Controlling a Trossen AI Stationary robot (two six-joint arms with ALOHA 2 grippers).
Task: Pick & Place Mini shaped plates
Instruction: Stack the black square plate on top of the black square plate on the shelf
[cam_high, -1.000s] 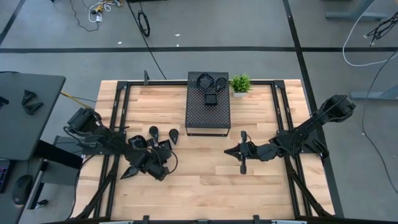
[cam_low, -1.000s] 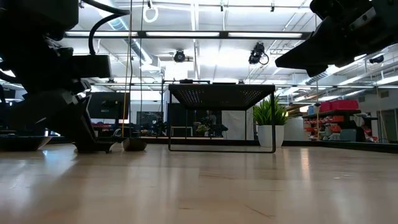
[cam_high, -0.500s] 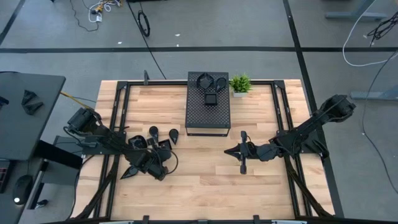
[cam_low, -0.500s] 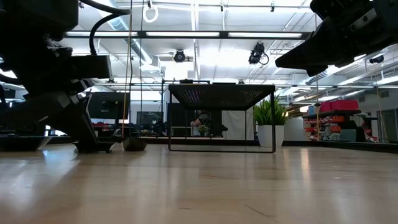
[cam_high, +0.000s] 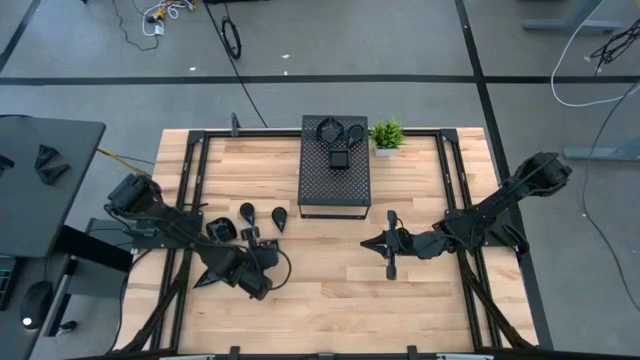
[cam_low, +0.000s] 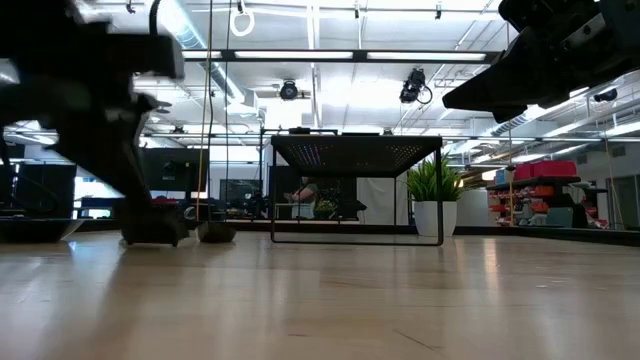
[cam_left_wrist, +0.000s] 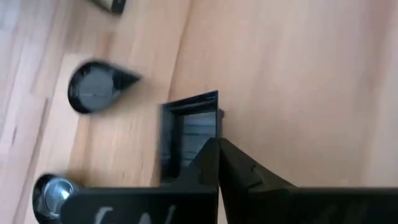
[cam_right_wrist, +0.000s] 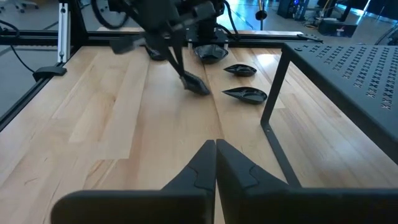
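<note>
light wood table (cam_high: 330, 280), grey floor (cam_high: 330, 40)

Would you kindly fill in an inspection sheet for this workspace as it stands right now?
Surface: wooden table, edged by black rails.
Job's things: three mini plates on top of the perforated box; loose plates on the table near the left arm; one square plate gripped.
Clutter: a small potted plant beside the box.
Grippers: left gripper shut on the square plate's edge; right gripper shut, holding nothing, over mid-table.
Cables: floor cables beyond the table; nothing seen on the tabletop.
Surroundings: a dark desk to the left.
</note>
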